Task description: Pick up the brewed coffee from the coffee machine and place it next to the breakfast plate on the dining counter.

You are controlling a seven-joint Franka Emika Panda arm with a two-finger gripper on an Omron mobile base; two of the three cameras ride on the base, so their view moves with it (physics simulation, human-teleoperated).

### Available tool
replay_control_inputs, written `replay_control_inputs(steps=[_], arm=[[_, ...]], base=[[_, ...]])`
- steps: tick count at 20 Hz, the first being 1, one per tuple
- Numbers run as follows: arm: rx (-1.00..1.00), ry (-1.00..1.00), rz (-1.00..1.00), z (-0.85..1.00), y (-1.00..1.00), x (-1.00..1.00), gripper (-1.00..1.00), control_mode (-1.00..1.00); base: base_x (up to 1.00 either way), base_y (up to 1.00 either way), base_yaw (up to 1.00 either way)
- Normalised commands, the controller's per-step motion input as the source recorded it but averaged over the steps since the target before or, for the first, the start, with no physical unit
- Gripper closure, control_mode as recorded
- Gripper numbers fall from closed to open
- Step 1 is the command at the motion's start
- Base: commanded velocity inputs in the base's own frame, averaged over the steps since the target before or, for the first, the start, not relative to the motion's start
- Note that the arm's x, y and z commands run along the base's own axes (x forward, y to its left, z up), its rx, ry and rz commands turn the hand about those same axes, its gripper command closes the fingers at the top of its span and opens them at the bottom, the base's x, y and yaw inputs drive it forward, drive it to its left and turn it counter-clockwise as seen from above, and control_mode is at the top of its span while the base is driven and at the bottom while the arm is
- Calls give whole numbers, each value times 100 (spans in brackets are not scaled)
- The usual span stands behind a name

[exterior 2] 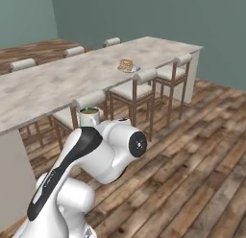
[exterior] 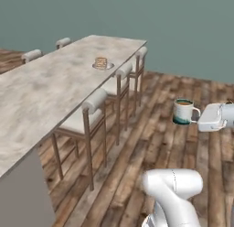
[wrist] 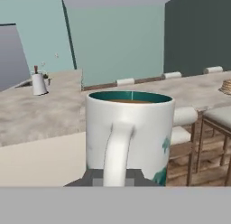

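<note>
The brewed coffee (exterior: 183, 111) is a white mug with a teal base band and brown liquid, held upright in the air over the wooden floor, right of the stools. My gripper (exterior: 199, 116) is shut on its handle from the right. In the hand view the mug (wrist: 131, 133) is close up, its handle between my gripper's (wrist: 116, 175) tips. In the right base view my arm hides part of the mug (exterior 2: 89, 116). The breakfast plate (exterior: 102, 64) (exterior 2: 127, 65) (wrist: 227, 86) with pancakes sits far along the dining counter (exterior: 41, 91) (exterior 2: 53, 86) near its stool-side edge.
Cushioned stools (exterior: 93, 109) (exterior 2: 137, 86) line the counter's near side, with more stools (exterior: 32, 54) on the far side. A small white paper towel roll (wrist: 39, 83) stands on a counter in the hand view. Open wooden floor (exterior: 183, 162) lies to the right.
</note>
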Motion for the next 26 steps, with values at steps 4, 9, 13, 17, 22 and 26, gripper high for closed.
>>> replay_control_inputs(steps=[4,9,13,17,22,26], arm=[[0,0,0,0,0,0,100,100],[0,0,0,0,0,0,100,100],[0,0,0,0,0,0,100,100],[0,0,0,0,0,0,100,100],[0,0,0,0,0,0,100,100],[0,0,0,0,0,0,100,100]], base=[[100,-77,33],[100,-82,30],[100,-82,30],[100,-84,30],[100,-93,30],[100,-84,32]])
